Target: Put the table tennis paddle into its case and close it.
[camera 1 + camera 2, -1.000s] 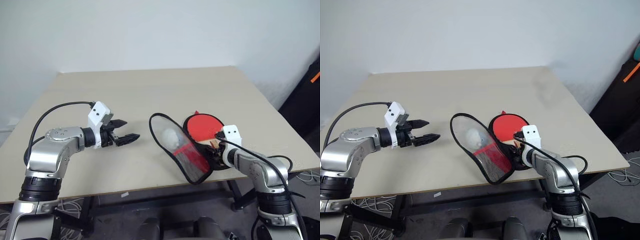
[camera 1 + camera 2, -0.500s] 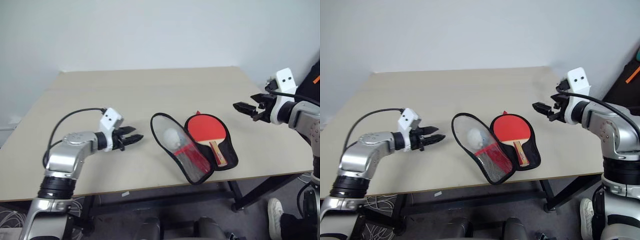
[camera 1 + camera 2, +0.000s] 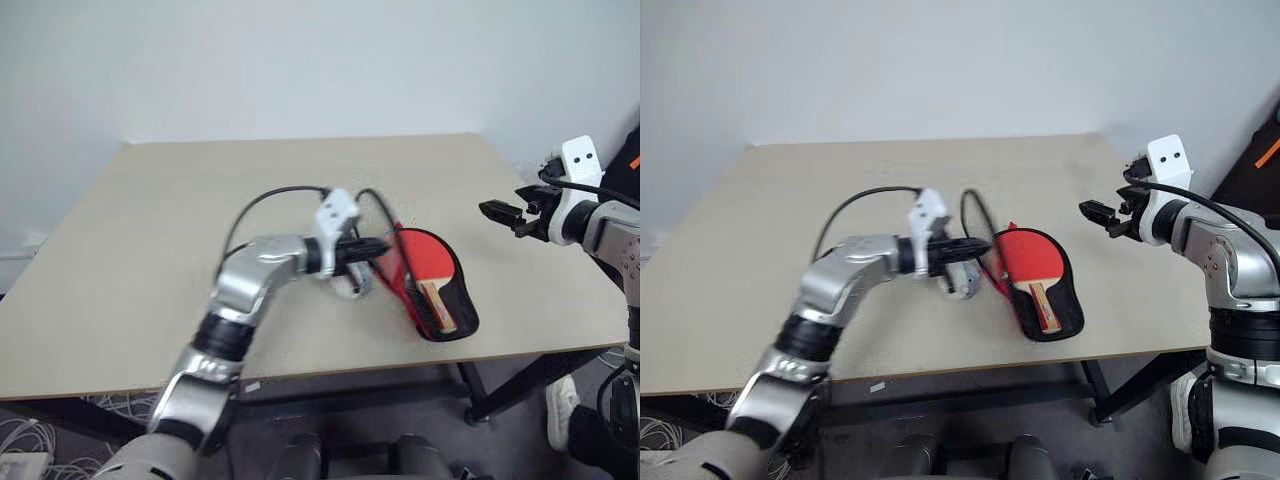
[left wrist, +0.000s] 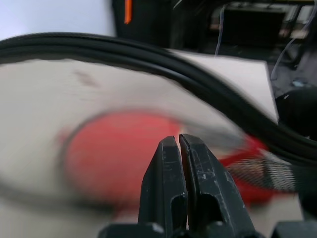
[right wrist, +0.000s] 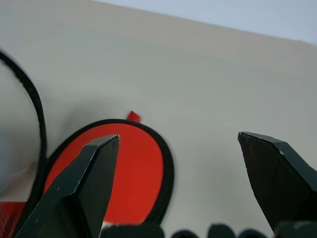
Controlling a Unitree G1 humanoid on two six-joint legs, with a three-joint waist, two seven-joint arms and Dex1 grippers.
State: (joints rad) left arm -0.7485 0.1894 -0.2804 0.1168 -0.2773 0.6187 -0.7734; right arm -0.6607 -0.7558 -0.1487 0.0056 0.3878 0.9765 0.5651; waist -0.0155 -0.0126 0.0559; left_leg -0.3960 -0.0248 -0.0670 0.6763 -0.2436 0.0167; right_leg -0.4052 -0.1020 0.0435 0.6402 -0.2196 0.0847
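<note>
Beige matte table [image 3: 150, 250]. Paddle [image 3: 428, 262]: round red rubber face, striped wooden handle, lying in the case's [image 3: 450, 325] black-lined lower half near the front edge. Left gripper [image 3: 372, 249], fingers pressed together, at the clear, black-rimmed lid, which stands tilted up. Right gripper [image 3: 500, 212], spread wide and empty, hovers well apart.

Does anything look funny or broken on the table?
Nothing looks broken or spilled. The case lies half open with the table tennis paddle inside, and its clear lid flap stands up on edge where the shut left gripper meets it. The right gripper hangs open beside it.
</note>
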